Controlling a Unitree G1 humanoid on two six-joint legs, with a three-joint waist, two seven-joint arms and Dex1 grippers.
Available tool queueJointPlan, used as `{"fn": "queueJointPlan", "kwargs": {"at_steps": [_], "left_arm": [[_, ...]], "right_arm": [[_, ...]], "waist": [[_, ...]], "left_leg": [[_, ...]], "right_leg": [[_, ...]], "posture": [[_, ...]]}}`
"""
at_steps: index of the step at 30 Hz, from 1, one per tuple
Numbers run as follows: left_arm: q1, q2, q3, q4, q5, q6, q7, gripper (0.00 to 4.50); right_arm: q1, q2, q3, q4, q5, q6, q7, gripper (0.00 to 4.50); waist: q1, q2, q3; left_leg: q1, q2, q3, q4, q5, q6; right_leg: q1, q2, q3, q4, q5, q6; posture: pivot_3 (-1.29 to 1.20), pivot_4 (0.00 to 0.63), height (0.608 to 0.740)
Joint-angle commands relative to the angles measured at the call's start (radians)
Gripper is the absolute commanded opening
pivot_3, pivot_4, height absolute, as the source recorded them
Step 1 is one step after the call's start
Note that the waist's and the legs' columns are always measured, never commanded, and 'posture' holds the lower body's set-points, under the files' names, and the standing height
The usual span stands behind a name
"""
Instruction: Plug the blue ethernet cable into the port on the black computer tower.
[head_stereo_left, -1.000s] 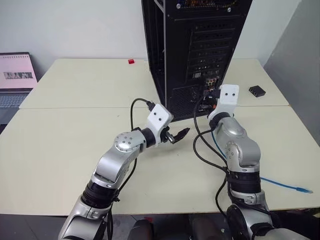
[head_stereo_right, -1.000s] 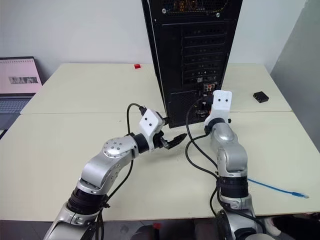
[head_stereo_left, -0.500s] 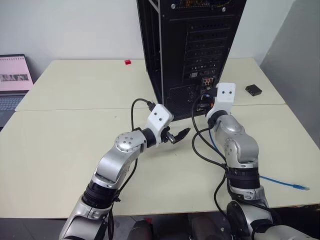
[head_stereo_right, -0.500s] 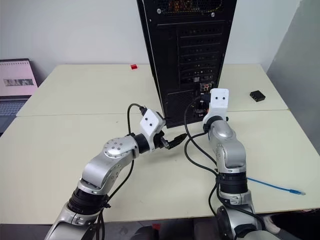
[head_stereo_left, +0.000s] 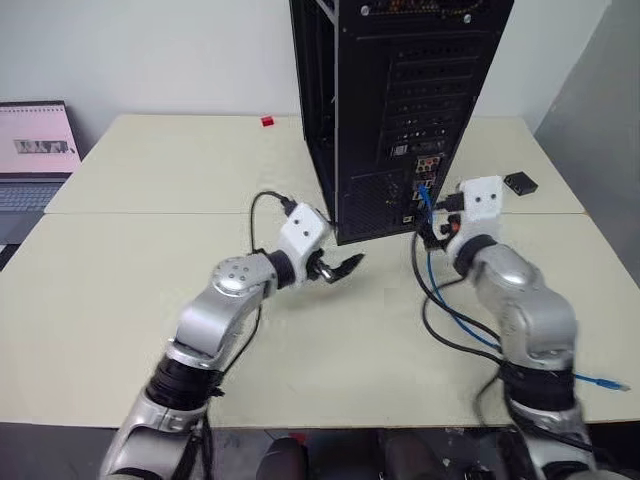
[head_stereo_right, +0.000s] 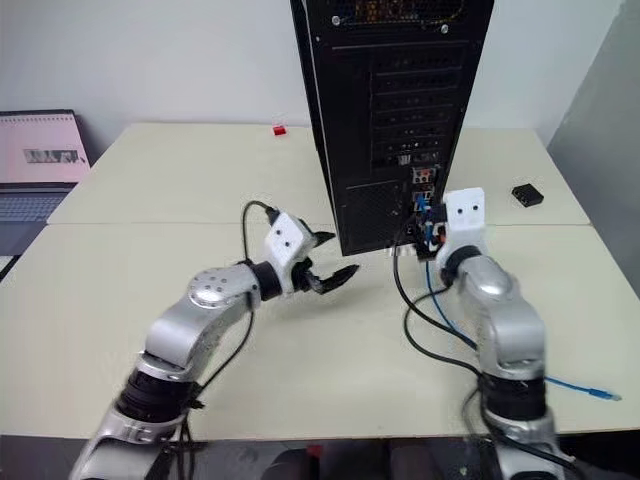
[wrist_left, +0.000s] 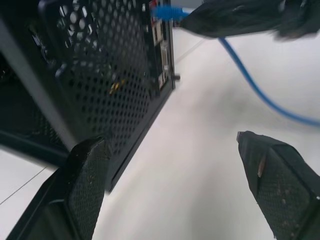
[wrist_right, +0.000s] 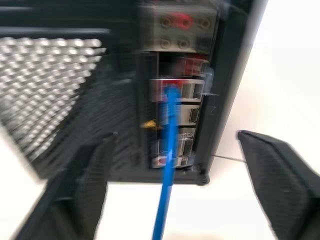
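Standing upright at about 12 o'clock on the pale bench (head_stereo_left: 130, 300), toward its far edge: the black computer tower (head_stereo_left: 400, 90), perforated rear panel facing the robot. Sitting low on that panel, among small coloured jacks: the port (wrist_right: 172, 90), with the plug of the blue ethernet cable (wrist_right: 167, 165) seated in it. Hanging down from the port to the bench, then trailing off toward 4 o'clock, with the far plug lying near the bench's near right edge (head_stereo_left: 607, 381).

Hovering just in front of the connector cluster at about 1 o'clock: the right hand (wrist_right: 172, 190), fingers (wrist_right: 270, 175) spread wide on either side of the cable and gripping nothing. Running between those fingers without touching either one in the wrist view: the blue cord.

Hanging just above the bench at about 11 o'clock, near the tower's lower left corner: the left hand (head_stereo_left: 338, 268), fingers (wrist_left: 272, 175) spread wide and empty, pointing toward the tower's base.

Looping over the bench beside the right arm: thick black cables (head_stereo_left: 440, 325). Lying at 2 o'clock, well apart from the tower: a small black box (head_stereo_left: 517, 182). Resting at 11 o'clock near the far edge: a small red block (head_stereo_left: 267, 121). Sitting off the bench at 10 o'clock: an open laptop (head_stereo_left: 35, 150).
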Motion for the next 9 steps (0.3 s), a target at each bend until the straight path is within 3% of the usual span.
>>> {"fn": "queueJointPlan", "kwargs": {"at_steps": [1,9], "left_arm": [[-0.046,0.043,0.037,0.027,-0.025,-0.053,-0.108,4.17],[-0.084,0.056,0.05,0.093,-0.033,-0.102,-0.214,4.17]], "right_arm": [[0.002,-0.113,-0.065,-0.077,0.084,0.013,0.139,4.17],[0.0,-0.24,-0.105,-0.056,0.132,0.011,0.214,4.17]], "waist": [[0.001,0.0,0.0],[0.004,-0.001,0.0]], "left_leg": [[0.0,0.0,0.0,0.0,0.0,0.0],[0.0,0.0,0.0,0.0,0.0,0.0]], "right_leg": [[0.0,0.0,0.0,0.0,0.0,0.0],[0.001,0.0,0.0,0.0,0.0,0.0]], "posture": [[0.0,0.15,0.74],[0.0,0.15,0.74]]}}
